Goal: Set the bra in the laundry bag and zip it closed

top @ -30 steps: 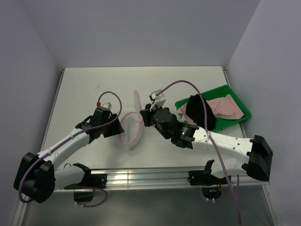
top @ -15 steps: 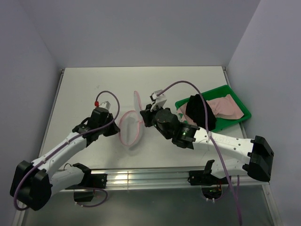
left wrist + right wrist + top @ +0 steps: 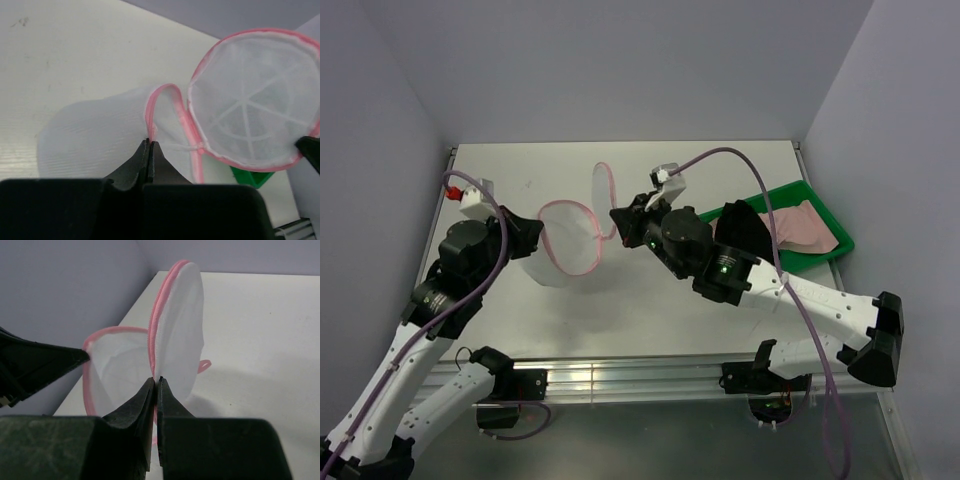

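— What did the left gripper (image 3: 150,146) have hold of?
— Its jaws were pinched tight on the pink rim of the laundry bag (image 3: 563,248). The right gripper (image 3: 155,384) was clamped just as tight on the edge of the bag's open lid (image 3: 177,325).
— And the bra (image 3: 802,224)?
— Farther off to the right, lying in the green tray (image 3: 830,254) beside a black cloth (image 3: 740,240), well apart from the bag.

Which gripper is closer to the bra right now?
Right. The right gripper pinches the laundry bag by its lid, mid-table; the left gripper pinches its rim, farther from the bra.
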You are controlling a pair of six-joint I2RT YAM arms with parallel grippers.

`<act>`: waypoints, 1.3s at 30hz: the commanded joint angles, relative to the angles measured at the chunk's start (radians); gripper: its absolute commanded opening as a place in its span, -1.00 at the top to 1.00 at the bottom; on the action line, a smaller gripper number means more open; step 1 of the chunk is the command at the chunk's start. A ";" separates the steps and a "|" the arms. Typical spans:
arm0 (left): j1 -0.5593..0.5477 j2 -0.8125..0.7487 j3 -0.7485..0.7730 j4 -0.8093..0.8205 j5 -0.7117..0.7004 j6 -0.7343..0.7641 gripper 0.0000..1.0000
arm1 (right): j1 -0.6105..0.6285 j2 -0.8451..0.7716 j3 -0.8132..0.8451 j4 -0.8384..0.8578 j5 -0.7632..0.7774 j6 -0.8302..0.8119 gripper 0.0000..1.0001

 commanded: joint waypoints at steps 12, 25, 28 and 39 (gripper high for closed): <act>0.056 -0.085 -0.244 0.009 -0.046 0.000 1.00 | -0.010 0.125 -0.044 0.072 -0.101 0.135 1.00; 0.060 -0.177 -0.416 0.078 -0.018 -0.155 1.00 | -0.283 0.228 -0.200 0.108 -0.273 0.238 0.15; 0.060 -0.194 -0.467 0.122 0.005 -0.181 1.00 | -0.309 0.173 -0.217 0.071 -0.242 0.197 -0.20; 0.060 -0.274 -0.475 0.089 -0.041 -0.203 0.84 | -0.547 -0.141 -0.354 -0.112 -0.058 0.098 -0.10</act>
